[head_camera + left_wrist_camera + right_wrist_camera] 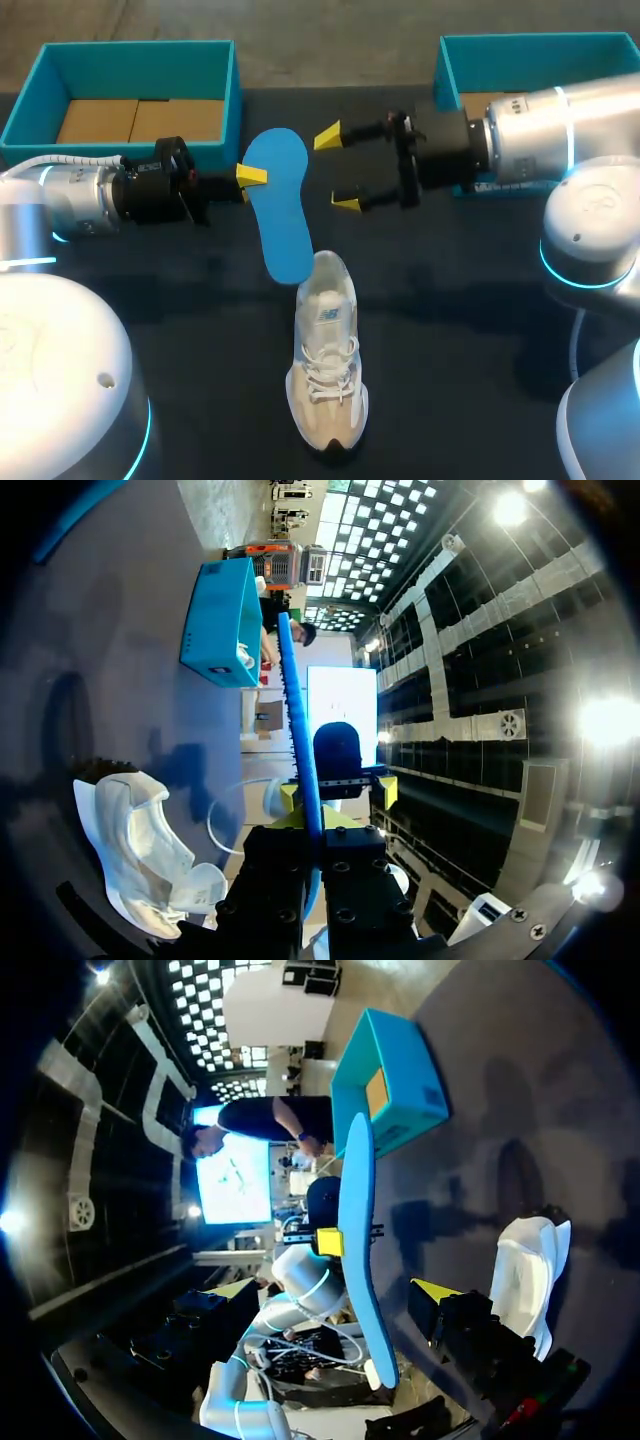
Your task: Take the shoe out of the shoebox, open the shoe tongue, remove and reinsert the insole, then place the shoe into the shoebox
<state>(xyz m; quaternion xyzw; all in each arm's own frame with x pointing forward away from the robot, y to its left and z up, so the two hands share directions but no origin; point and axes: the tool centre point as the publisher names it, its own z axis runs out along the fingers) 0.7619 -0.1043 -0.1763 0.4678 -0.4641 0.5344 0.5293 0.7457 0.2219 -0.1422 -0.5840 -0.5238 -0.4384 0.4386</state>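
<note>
While the left tool [252, 177] pinches the insole [281, 218] edgewise and the right tool [337, 168] gapes empty, that insole may twist past the shoe [326, 350].

- Table [480, 330]: flat top under a matte black covering, plain and unmarked. It carries every other item listed here.
- Soft dark shadows [510, 1175]: blurred patches lying on the table's top, near its middle.
- Teal cardboard box [447, 80]: rectangular, open-topped, with straight walls. It stands upright on the table at its far right corner and is partly hidden. Whether it serves the task cannot be told.
- Brown cardboard panel [492, 101]: flat on that box's floor at the table's far right corner, only a strip showing.
</note>
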